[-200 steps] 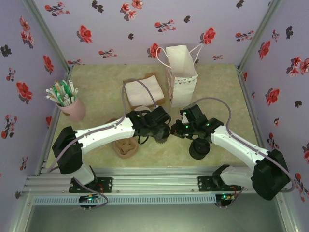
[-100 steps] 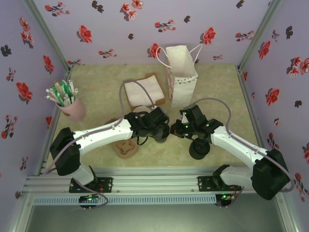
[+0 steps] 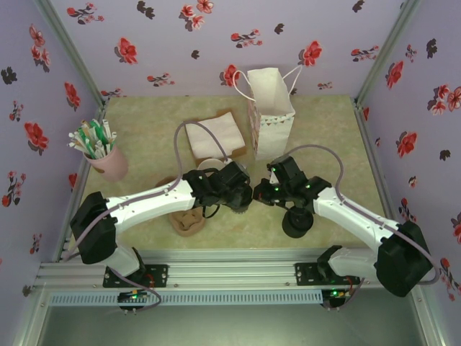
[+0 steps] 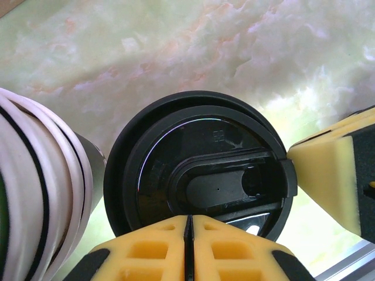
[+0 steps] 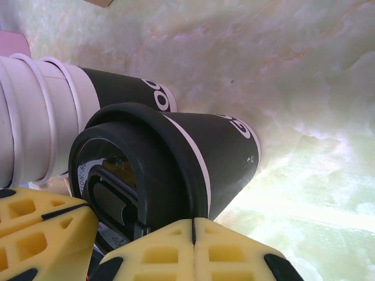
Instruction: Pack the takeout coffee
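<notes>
One marble table (image 4: 176, 47) spreads under the left claw (image 4: 188, 225) and the right claw (image 5: 193, 228), both clenched pad against pad. The stack of cups (image 4: 35, 187) stands just beside the left claw. The takeout coffee (image 4: 199, 170) stands directly before both, its black lid against their pads.

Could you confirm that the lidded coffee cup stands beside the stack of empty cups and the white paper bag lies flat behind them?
Not quite: the white paper bag stands upright, mouth open, as the top external view shows. The lidded coffee cup does stand beside the stack of empty cups.
</notes>
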Controlling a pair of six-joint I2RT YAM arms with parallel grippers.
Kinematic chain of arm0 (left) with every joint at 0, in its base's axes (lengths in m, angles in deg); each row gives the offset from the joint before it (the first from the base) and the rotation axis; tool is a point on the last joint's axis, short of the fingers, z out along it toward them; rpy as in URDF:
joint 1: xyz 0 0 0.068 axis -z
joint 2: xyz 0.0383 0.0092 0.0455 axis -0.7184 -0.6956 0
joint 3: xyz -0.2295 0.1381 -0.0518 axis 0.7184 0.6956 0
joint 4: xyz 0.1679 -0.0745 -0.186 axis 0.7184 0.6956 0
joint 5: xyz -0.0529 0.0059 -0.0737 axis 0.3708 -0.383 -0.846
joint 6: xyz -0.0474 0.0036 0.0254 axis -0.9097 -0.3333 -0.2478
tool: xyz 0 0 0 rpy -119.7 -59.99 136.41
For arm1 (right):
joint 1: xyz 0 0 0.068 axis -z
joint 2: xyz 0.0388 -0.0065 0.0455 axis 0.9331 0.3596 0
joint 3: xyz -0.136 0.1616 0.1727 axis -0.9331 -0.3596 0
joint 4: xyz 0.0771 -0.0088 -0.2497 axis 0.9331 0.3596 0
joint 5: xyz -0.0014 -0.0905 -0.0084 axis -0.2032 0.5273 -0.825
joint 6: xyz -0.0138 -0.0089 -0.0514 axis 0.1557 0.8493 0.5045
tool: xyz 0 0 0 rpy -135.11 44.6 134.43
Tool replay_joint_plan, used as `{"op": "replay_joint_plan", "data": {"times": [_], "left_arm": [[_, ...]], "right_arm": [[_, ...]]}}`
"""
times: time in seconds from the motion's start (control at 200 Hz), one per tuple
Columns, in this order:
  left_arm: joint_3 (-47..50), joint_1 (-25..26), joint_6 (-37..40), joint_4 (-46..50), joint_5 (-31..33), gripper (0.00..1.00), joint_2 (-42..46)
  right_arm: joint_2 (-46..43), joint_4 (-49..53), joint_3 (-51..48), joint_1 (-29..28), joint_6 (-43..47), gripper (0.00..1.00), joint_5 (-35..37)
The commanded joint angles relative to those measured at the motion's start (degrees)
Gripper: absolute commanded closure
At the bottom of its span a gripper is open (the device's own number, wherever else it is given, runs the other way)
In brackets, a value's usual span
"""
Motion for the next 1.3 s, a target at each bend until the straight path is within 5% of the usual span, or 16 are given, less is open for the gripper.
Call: {"op": "replay_joint_plan", "data": {"times": [0.0, 0.67, 1.295], "left_arm": [[2.1, -0.1, -1.0, 4.3, -1.6, 0.9, -1.2], [-4.5, -0.3, 2.4, 6.5, -0.8, 0.72, 6.7], [8.6, -0.8, -0.1, 8.0, 8.6, 0.69, 31.1]], "right_arm": [[0.3, 6.7, 2.1, -1.0, 1.6, 1.0, 1.3], [8.8, 15.3, 20.2, -0.9, 9.7, 0.88, 2.3], [21.8, 22.3, 31.4, -7.5, 13.3, 0.87, 3.9]]}}
